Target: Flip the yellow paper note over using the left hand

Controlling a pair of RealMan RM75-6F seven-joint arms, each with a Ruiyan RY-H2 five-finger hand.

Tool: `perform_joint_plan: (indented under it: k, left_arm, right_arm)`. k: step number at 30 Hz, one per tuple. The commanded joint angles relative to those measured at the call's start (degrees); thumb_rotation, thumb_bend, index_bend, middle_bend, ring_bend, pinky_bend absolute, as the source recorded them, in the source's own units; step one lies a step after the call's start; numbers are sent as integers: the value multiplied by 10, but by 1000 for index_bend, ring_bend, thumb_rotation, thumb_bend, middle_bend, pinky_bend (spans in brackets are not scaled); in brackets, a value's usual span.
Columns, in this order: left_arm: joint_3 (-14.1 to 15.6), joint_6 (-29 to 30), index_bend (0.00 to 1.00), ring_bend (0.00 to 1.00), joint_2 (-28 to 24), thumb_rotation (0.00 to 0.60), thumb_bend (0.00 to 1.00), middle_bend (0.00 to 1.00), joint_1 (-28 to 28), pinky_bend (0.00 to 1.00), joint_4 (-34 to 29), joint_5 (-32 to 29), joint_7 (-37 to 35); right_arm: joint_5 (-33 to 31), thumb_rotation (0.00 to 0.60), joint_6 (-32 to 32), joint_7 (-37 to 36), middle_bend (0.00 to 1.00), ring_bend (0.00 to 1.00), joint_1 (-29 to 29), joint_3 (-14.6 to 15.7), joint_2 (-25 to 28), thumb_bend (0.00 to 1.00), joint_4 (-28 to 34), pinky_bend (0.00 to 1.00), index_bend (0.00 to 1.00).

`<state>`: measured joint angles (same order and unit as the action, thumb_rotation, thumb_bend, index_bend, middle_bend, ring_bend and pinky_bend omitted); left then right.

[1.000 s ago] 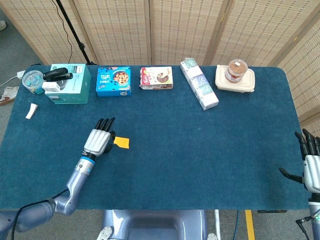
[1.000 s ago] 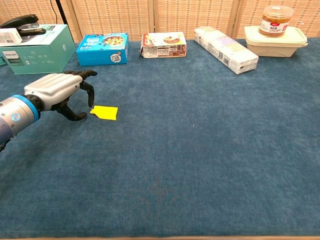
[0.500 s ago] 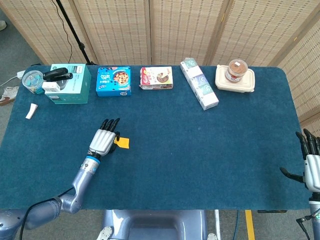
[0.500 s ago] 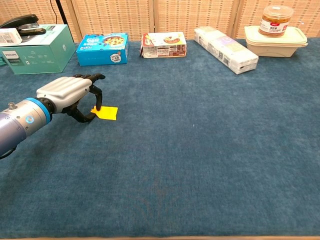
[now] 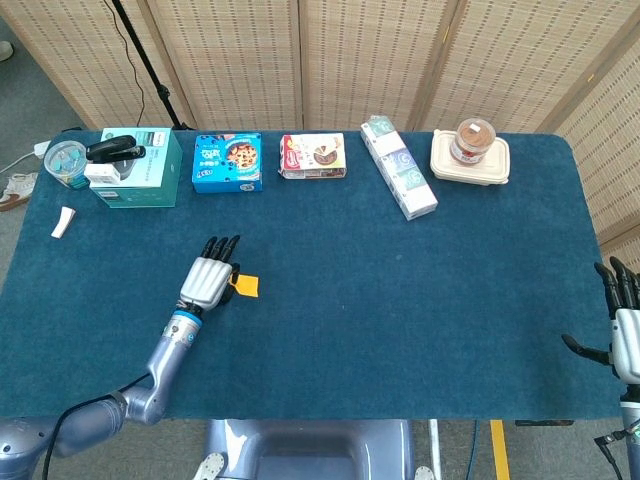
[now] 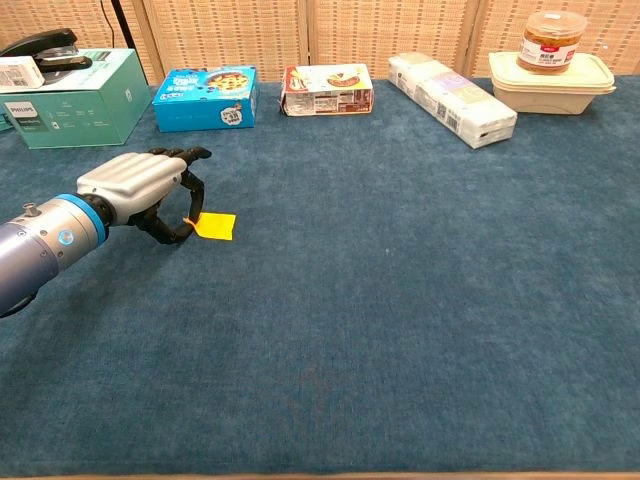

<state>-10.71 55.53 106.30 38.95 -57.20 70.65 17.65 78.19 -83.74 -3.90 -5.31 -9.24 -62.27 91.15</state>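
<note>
The left hand [image 6: 140,190] curls its fingers onto the yellow note's [image 6: 214,226] edge. At 1 o'clock, a jar [image 5: 474,139] sits on a lidded box [image 5: 470,160]. The right hand [image 5: 622,335] is open.

My head view looks steeply down from high above the near edge, taking in the whole blue table [image 5: 400,300] out to the wicker screens [image 5: 350,50] behind it. My chest view sits lower, yet well above the tabletop, and looks down across it at a slant toward the far row of boxes, much closer to the surface. Both share the table's left and middle, with my left hand [image 5: 207,280] [image 6: 140,190] and the teal box [image 5: 140,168] [image 6: 70,100]; my right hand [image 5: 625,335] shows only from above.
</note>
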Motion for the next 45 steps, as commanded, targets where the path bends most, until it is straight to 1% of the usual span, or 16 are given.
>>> perform_joint_plan:
  k: [1, 7, 13, 21, 25, 38, 45]
  left_arm:
    - [-1, 1, 618, 0, 0, 600, 355, 0, 1, 0, -2, -2, 4]
    - [-1, 2, 624, 0, -2, 600, 382, 0, 3, 0, -4, -5, 12]
    - [-1, -1, 627, 0, -2, 600, 460, 0, 5, 0, -2, -9, 12]
    - [-1, 1, 629, 0, 0, 600, 505, 0, 8, 0, 3, -8, 12]
    - [0, 7, 633, 0, 1, 600, 556, 0, 12, 0, 1, -1, 17]
    - [15, 38, 638, 0, -5, 600, 557, 0, 21, 0, -21, 35, 60]
    - [20, 38, 640, 0, -7, 600, 557, 0, 26, 0, -28, 44, 72]
  right_arm:
    - [0, 600, 1, -1, 0, 0, 0, 0, 1, 0, 0, 0, 0]
    - [-1, 600, 2, -3, 0, 0, 0, 0, 2, 0, 1, 0, 0]
    - [-1, 600, 3, -4, 0, 0, 0, 1, 3, 0, 1, 0, 0]
    - [-1, 600, 5, -4, 0, 0, -1, 2, 3, 0, 2, 0, 0]
    - [-1, 600, 6, -4, 0, 0, -1, 2, 3, 0, 2, 0, 0]
    - [-1, 600, 6, -6, 0, 0, 0, 2, 5, 0, 2, 0, 0]
    - [-1, 600, 5, -7, 0, 0, 0, 2, 5, 0, 2, 0, 0]
